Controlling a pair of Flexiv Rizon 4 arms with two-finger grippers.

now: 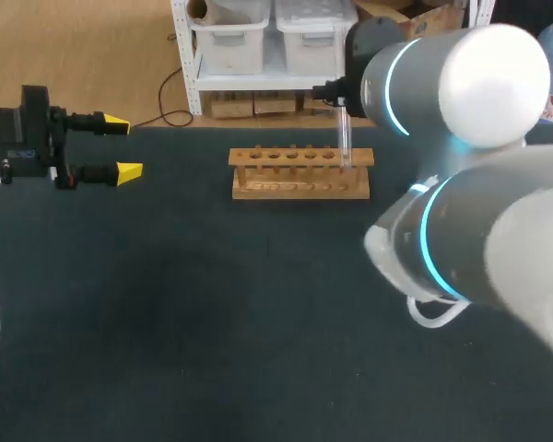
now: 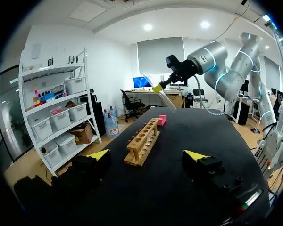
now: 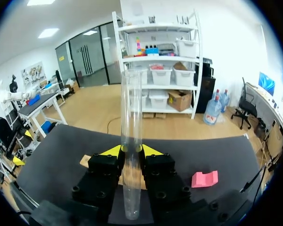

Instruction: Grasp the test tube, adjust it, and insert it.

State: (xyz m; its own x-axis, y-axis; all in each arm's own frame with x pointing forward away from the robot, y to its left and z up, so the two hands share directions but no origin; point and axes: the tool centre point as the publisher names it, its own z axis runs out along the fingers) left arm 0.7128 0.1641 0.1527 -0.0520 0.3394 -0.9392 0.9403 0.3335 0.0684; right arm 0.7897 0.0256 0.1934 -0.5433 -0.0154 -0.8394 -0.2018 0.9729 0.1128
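Right wrist view: right gripper (image 3: 131,151) pinches the test tube (image 3: 131,103); if tilted above the far rack (image 1: 300,187), it may strike a hole's rim. Left gripper (image 1: 122,147) is spread.

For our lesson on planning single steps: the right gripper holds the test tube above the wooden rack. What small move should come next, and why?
Probably straighten the test tube upright before lowering. The right gripper is shut on it above one end of the wooden rack, yet the left wrist view shows it tilted, its lower end not in any hole.

Dark matte tabletop (image 1: 166,350)
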